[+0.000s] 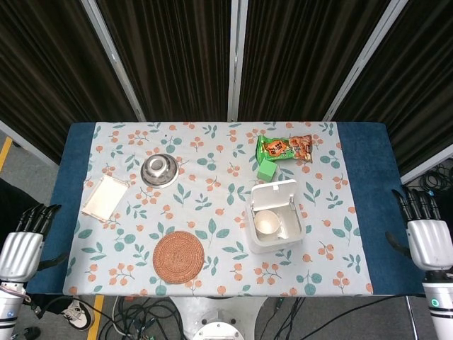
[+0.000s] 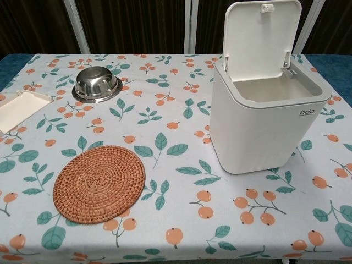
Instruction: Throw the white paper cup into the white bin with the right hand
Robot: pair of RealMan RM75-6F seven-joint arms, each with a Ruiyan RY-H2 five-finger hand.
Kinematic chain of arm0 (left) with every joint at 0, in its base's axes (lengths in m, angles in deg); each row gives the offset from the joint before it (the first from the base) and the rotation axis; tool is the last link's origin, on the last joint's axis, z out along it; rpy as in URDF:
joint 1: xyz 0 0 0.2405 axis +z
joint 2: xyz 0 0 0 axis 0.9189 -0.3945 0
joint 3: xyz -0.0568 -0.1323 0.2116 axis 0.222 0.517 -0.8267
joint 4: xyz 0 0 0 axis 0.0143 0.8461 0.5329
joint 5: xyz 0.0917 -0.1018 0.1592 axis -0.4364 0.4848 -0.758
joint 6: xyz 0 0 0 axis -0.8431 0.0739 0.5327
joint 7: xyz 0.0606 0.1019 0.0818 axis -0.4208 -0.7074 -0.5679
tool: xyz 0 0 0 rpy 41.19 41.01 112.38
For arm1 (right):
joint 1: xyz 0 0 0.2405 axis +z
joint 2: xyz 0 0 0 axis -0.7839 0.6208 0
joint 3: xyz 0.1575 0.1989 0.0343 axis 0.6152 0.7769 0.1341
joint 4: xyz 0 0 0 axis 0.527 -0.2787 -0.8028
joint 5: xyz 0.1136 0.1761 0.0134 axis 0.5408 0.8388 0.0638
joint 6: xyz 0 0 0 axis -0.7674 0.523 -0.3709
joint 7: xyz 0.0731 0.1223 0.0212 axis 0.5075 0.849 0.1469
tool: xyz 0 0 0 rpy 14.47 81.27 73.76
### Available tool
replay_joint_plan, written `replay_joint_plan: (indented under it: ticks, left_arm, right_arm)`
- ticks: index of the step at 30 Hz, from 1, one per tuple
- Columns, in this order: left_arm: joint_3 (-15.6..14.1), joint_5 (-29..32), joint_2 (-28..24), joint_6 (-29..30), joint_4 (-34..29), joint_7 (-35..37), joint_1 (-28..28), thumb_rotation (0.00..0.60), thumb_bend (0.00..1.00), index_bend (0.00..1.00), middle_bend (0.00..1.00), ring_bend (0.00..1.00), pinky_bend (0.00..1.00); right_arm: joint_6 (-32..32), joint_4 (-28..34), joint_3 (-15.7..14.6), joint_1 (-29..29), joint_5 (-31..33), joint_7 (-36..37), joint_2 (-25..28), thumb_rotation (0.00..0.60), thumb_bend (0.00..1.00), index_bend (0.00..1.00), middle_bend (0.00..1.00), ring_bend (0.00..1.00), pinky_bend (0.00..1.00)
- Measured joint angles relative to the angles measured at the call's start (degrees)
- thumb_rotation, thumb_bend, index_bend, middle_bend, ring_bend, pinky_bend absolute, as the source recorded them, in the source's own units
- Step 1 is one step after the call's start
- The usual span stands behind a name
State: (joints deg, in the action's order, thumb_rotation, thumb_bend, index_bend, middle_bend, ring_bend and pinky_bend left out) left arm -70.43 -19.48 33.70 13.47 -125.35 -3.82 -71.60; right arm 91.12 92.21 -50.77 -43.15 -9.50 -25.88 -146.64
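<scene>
Nearest the robot, both hands sit off the counter's (image 1: 368, 163) near corners. The left hand (image 1: 21, 248) is at the 8 o'clock corner of the head view, fingers straight and close together, holding nothing. The right hand (image 1: 428, 237) is at the 4 o'clock corner, just beyond the blue edge, fingers extended and slightly spread, holding nothing. Neither hand appears in the chest view.

On the near part of the floral cloth, a round woven mat (image 1: 178, 257) lies flat at about 7 o'clock from the table centre. The white bin (image 1: 251, 237) stands right of it, well apart, its lid (image 2: 259, 33) raised upright at the far side. The white paper cup (image 1: 267, 223) rests inside the bin, open mouth facing up in the head view; the chest view does not show it below the rim.

Farther out at 9 o'clock, a flat white tray (image 1: 105, 196) lies tilted near the cloth's left edge. A steel bowl (image 1: 159, 171) sits just beyond it, apart. Farthest, at 1 o'clock, a green block (image 1: 266, 171) touches a snack packet (image 1: 287, 148).
</scene>
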Motion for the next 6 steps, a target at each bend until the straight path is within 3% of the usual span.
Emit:
replay_joint_plan:
  ticks: [6]
  left_arm:
    - [0.79, -0.02, -0.24, 1.00, -0.96, -2.34, -0.05, 0.600, 0.01, 0.07, 0.12, 0.04, 0.10]
  right_arm:
    - [1.47, -6.77, -0.83, -1.70, -0.66, 2.25, -4.71, 0.600, 0.18, 0.00, 0.00, 0.00, 0.00]
